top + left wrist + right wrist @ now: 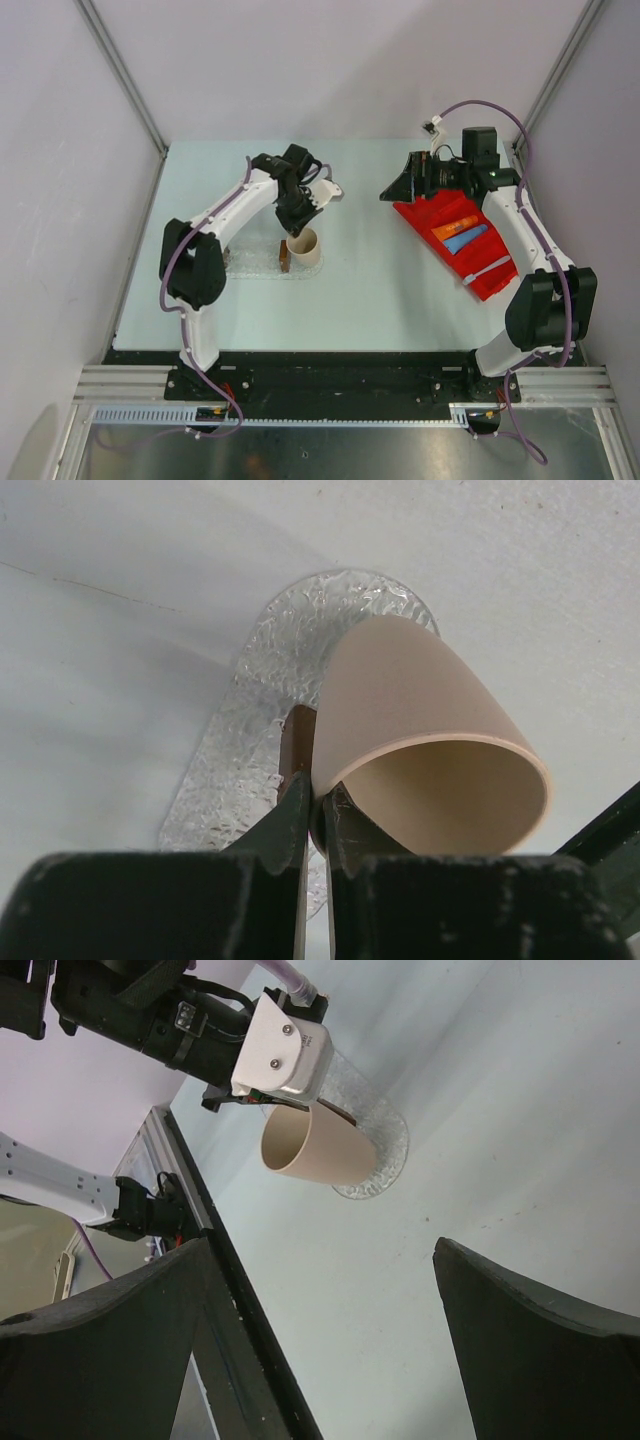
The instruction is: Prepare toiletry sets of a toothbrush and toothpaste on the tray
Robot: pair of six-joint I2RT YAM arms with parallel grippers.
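My left gripper point(298, 230) point(318, 815) is shut on the rim of a beige cup point(304, 246) point(430, 730) point(315, 1150), one finger inside and one outside. The cup is tilted, its base over the right end of the clear bumpy tray point(250, 264) point(255, 730) point(388, 1145). An orange toothpaste point(455, 228) and a blue toothpaste point(468, 239) lie in the red bin point(425, 215). A pale stick, probably the toothbrush point(487, 270), lies in the bin's near part. My right gripper point(400, 190) point(320, 1250) is open and empty at the bin's far left corner.
A brown block point(284, 256) point(297, 735) stands on the tray right beside the cup. The red bin lies slantwise along the right arm. The table's black front rail point(240, 1320) runs through the right wrist view.
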